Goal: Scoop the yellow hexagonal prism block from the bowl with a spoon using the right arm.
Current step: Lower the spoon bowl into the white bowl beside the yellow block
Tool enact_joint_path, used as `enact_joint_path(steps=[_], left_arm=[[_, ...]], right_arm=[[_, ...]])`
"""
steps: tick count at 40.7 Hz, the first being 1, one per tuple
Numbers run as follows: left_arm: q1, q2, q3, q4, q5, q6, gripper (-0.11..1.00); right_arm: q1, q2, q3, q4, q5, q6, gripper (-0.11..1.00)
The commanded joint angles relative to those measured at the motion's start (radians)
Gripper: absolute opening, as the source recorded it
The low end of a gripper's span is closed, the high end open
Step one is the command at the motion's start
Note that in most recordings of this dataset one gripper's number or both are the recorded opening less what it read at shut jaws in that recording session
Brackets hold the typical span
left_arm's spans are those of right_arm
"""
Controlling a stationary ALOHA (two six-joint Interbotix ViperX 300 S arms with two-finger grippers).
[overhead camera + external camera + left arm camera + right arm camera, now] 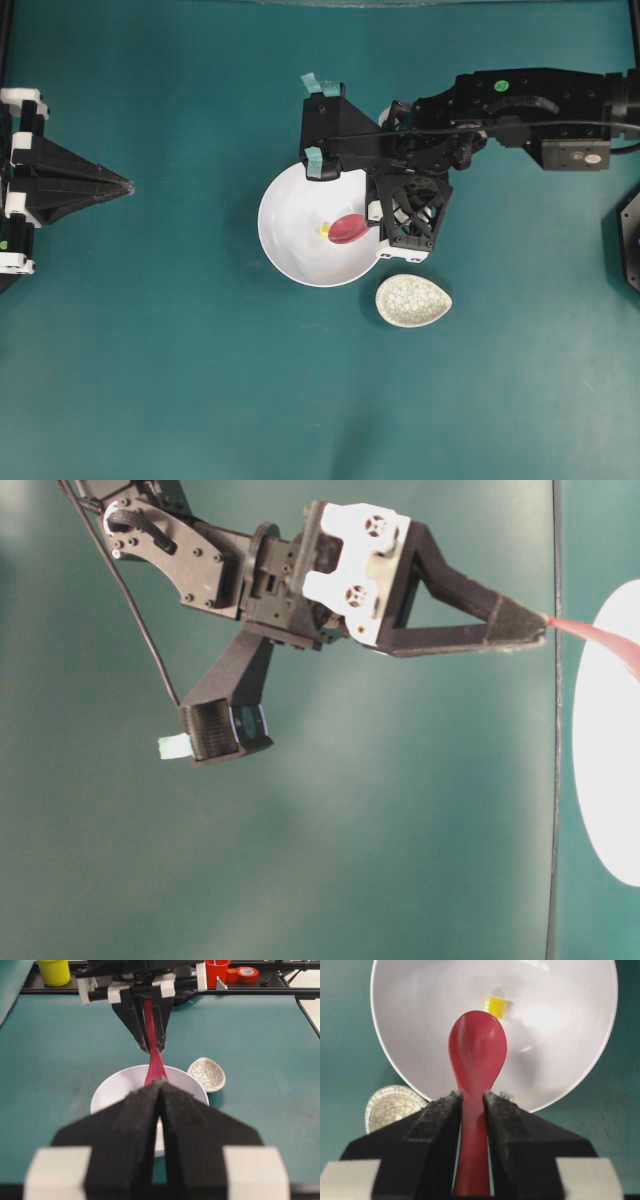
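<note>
The white bowl (pixel 290 215) sits mid-table. The yellow hexagonal prism block (pixel 324 230) lies inside it, also clear in the right wrist view (pixel 495 1007). My right gripper (pixel 378 225), on the arm with teal tags, is shut on the handle of the red-pink spoon (pixel 348 229) at the bowl's right rim. In the right wrist view the gripper (pixel 472 1097) holds the spoon (pixel 477 1050) with its scoop over the bowl (pixel 420 1020), its tip just short of the block. My left gripper (pixel 125 186) is shut and empty at the far left, its tip (pixel 161 1085) pointing at the bowl (pixel 107 1092).
A small speckled beige dish (pixel 413 300) lies just beyond the bowl's lower right, beside the right wrist. In the left wrist view a yellow cup (pixel 54 971), a red cup (pixel 217 970) and a tape roll (pixel 246 972) stand past the table's far edge.
</note>
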Motion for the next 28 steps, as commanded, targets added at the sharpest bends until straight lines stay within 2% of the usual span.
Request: enact_joint_path(steps=[1, 18, 28], left_arm=[[0.000, 0.006, -0.028, 0.002, -0.011, 0.000, 0.00], [0.002, 0.005, -0.028, 0.003, -0.009, 0.002, 0.00], [0.002, 0.005, -0.028, 0.003, -0.009, 0.000, 0.00]], right_arm=[[0.002, -0.005, -0.015, -0.002, -0.002, 0.002, 0.23], [0.002, 0.040, -0.014, -0.002, -0.008, -0.006, 0.23], [0.002, 0.063, -0.021, -0.002, -0.060, -0.015, 0.23]])
